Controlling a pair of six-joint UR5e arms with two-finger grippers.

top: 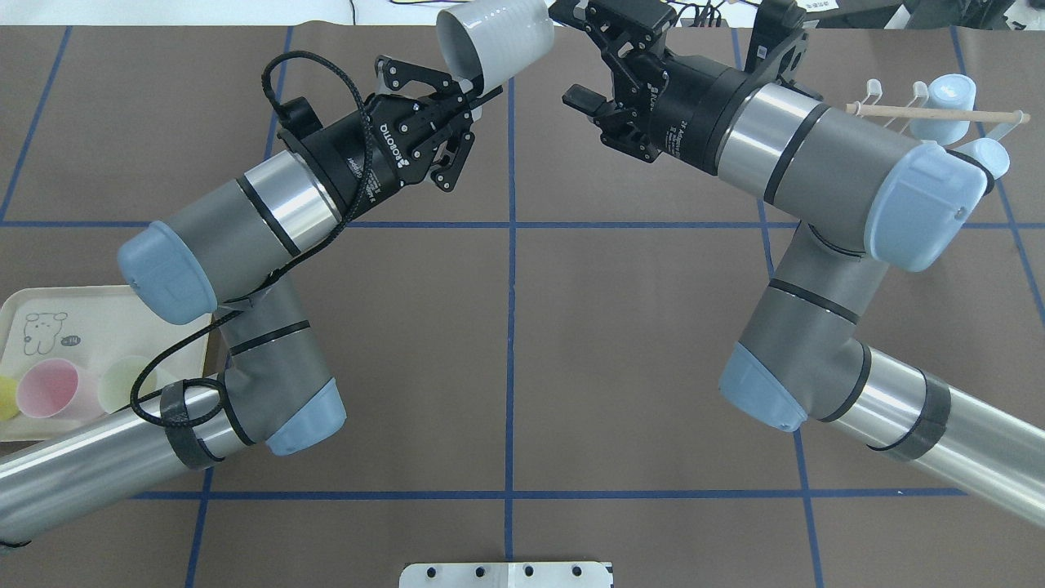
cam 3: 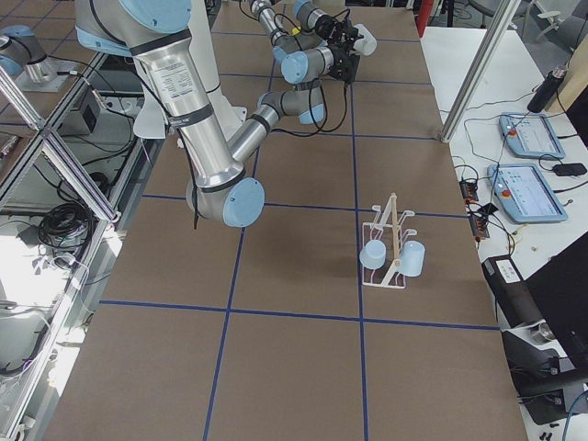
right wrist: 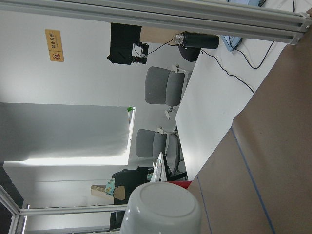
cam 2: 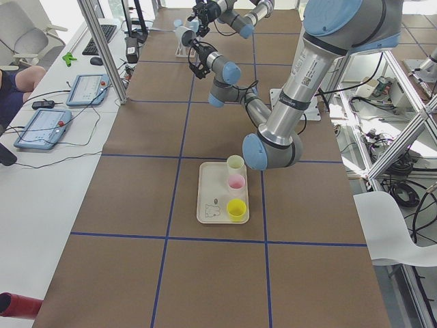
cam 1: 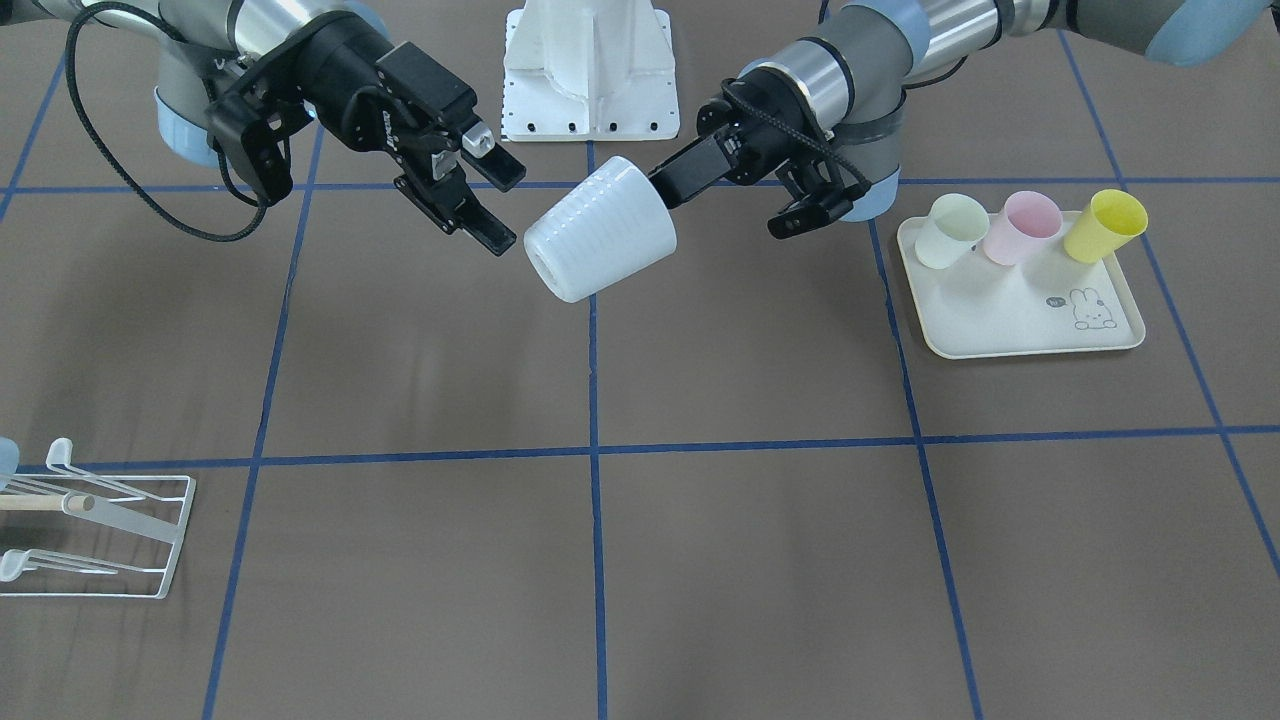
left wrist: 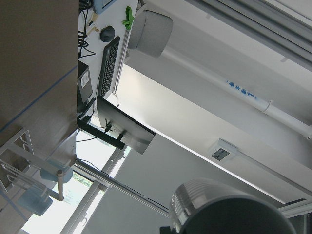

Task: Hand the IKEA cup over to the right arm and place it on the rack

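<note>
Exterior front-facing view is showing the left gripper [cam 1: 657,187] clamping the IKEA cup [cam 1: 600,232] by its rim in the air, with the right gripper [cam 1: 512,210] hovering spread apart just beside the cup. Overhead exterior view is showing the rack [top: 882,107] well apart from the cup; I am judging handover and placing both undone.

Six cups [cam 1: 600,230] — one tray [cam 1: 1010,335] — one rack [cam 3: 393,234].

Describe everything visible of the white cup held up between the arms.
The white ribbed cup looks like plastic, tapering to a recessed base. It hangs on its side above the table, base away from the robot. The left hand pinches its rim; the open right hand is close but apart.
</note>
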